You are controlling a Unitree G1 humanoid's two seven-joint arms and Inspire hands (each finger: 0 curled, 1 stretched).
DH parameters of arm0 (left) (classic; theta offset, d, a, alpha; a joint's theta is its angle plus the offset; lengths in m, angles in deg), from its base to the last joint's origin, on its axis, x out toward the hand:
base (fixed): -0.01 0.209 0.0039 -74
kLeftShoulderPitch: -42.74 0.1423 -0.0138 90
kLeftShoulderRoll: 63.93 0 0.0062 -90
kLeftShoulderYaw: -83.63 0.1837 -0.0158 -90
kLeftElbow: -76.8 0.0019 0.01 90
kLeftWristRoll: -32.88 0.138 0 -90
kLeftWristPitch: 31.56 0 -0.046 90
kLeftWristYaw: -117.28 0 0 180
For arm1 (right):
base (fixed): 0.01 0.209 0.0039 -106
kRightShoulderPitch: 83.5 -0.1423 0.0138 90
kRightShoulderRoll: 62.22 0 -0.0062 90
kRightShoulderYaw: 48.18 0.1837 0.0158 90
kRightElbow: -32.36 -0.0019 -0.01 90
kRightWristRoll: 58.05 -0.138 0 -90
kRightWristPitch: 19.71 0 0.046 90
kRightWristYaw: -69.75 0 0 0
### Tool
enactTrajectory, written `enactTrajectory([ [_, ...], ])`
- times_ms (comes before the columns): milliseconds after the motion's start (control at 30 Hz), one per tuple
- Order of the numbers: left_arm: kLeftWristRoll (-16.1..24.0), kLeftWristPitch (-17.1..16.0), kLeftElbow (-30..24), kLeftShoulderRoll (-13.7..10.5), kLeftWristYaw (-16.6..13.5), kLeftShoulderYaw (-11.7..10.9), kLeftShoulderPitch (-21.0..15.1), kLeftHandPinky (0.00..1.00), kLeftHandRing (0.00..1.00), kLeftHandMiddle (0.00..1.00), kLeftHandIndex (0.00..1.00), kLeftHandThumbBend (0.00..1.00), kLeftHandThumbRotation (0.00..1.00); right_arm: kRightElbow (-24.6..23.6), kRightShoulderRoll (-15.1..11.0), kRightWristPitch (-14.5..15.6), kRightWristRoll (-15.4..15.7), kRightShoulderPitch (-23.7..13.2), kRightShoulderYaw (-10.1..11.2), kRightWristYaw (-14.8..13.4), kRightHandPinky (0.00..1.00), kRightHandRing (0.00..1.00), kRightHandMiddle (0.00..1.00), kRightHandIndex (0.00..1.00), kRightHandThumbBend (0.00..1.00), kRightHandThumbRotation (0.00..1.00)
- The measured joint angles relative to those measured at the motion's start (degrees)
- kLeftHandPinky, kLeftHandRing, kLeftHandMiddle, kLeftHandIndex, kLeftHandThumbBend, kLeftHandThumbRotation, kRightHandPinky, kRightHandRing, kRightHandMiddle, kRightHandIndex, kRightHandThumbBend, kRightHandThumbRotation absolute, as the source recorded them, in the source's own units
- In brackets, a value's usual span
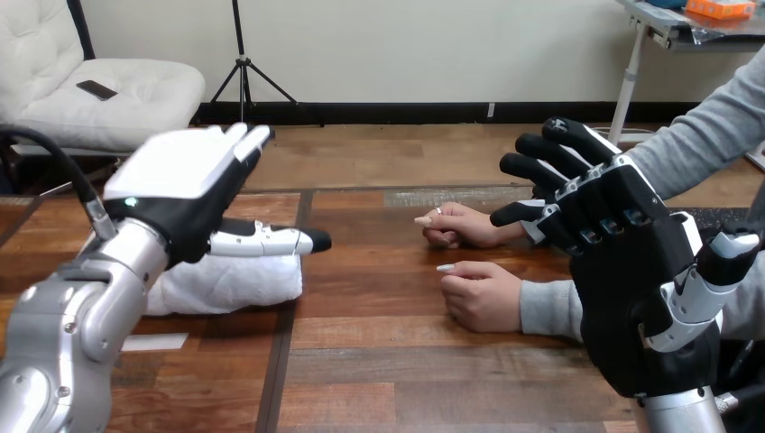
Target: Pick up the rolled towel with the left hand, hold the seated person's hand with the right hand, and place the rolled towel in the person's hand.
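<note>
A white rolled towel [225, 284] lies on the wooden table [388, 361] at the left. My left hand [194, 185] hovers just over it, open, fingers straight and pointing away, thumb stretched out to the right above the roll. My right hand [622, 262] is raised at the right, open, palm facing me with fingers spread. Two of the person's hands rest on the table in loose fists: the farther one [462, 225] lies just left of my right fingertips, the nearer one [483, 293] sits left of my right palm. I touch neither.
The person's grey sleeves [704, 135] come in from the right behind my right hand. A small white slip [153, 342] lies on the table by my left forearm. Bare tabletop lies between the towel and the person's hands.
</note>
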Motion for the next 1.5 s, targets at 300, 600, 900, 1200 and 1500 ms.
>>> enactTrajectory([
  [300,0.00,-0.60,-0.42,0.00,-0.04,-0.43,-0.05,0.90,0.99,1.00,0.98,0.87,0.83,0.00,0.00,0.00,-0.03,0.01,0.05,0.05,0.57,0.78,0.78,0.78,0.92,1.00],
  [600,-0.48,-4.39,4.30,0.16,-2.89,-0.34,-1.19,0.90,0.99,1.00,0.98,0.90,0.81,0.00,0.00,0.00,-0.02,0.01,0.11,0.07,0.57,0.78,0.78,0.77,0.92,1.00],
  [900,-0.47,-9.91,15.18,0.91,-8.99,0.78,-4.84,0.92,1.00,1.00,1.00,0.89,0.80,0.01,-0.01,0.00,-0.04,0.02,0.17,0.13,0.57,0.78,0.78,0.77,0.93,1.00],
  [1200,-0.41,-13.01,26.91,2.15,-12.10,2.71,-9.56,0.95,1.00,1.00,1.00,0.89,0.82,0.03,-0.02,0.00,-0.04,0.01,0.18,0.28,0.57,0.78,0.79,0.78,0.93,1.00],
  [1500,-0.38,-16.10,37.51,3.99,-14.96,4.94,-13.81,0.95,1.00,1.00,1.00,0.90,0.83,0.03,-0.01,0.00,-0.01,0.01,0.19,0.35,0.57,0.78,0.79,0.78,0.92,1.00],
])
